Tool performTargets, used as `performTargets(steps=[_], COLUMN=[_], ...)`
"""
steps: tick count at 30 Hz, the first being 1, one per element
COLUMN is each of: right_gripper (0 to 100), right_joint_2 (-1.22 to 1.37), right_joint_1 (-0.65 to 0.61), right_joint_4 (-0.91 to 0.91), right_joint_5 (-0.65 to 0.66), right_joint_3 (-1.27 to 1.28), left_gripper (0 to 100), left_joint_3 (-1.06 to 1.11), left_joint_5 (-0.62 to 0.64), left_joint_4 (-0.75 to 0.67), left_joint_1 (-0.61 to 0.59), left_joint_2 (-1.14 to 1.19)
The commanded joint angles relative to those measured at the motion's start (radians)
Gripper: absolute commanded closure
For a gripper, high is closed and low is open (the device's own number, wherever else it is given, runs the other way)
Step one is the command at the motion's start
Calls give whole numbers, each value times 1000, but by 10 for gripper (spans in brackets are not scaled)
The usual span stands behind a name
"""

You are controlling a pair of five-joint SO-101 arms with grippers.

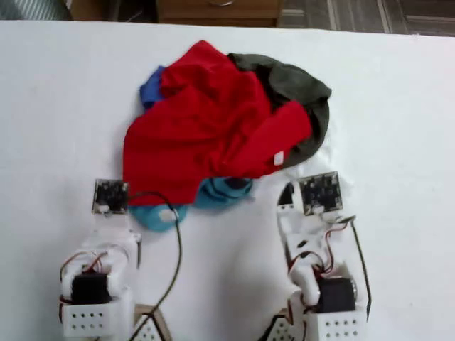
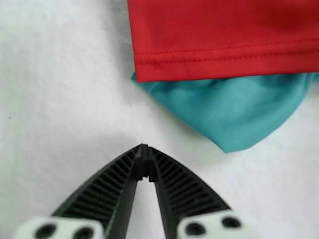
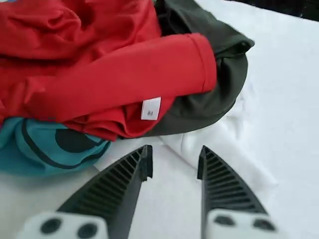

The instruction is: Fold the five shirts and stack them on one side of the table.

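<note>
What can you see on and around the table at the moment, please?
red shirt: one, red, on top of the pile at mid-table
dark shirt: one, dark green, at the pile's far right, partly under the red shirt
blue shirt: one, blue, peeking out at the pile's far left
teal shirt: one, teal with dark print, under the red shirt at the near edge
white cloth: one, white, probably a shirt, sticking out from under the dark shirt
table: one, white, under everything
cabinet: one, brown wood, beyond the far edge
left gripper: one, black fingers, shut, facing the teal shirt
right gripper: one, black fingers, open, facing the white cloth
</note>
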Motion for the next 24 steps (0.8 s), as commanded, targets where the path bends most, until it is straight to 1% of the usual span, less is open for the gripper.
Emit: performTargets(steps=[1, 6, 10, 12, 15, 18, 21, 24], right_gripper=[841, 837, 838, 838, 837, 838, 839, 839], right_joint_2=[7, 10, 56, 117, 239, 387, 565, 754], right_joint_1=[8, -28, -25, -10, 19, 22, 21, 19], right_joint_4=[107, 302, 298, 278, 260, 283, 355, 467], right_joint_5=[0, 11, 170, 201, 199, 199, 199, 199], right_joint_3=[-178, -387, -439, -456, -532, -667, -835, -1005], left_gripper=[973, 973, 973, 973, 973, 973, 973, 973], left_joint_3=[19, 19, 19, 19, 19, 19, 19, 19], left_joint_5=[6, 6, 6, 6, 6, 6, 6, 6], left_joint_4=[5, 5, 5, 5, 5, 5, 5, 5], left_joint_1=[9, 9, 9, 9, 9, 9, 9, 9], left_joint_2=[-23, -23, -23, -23, -23, -23, -23, -23])
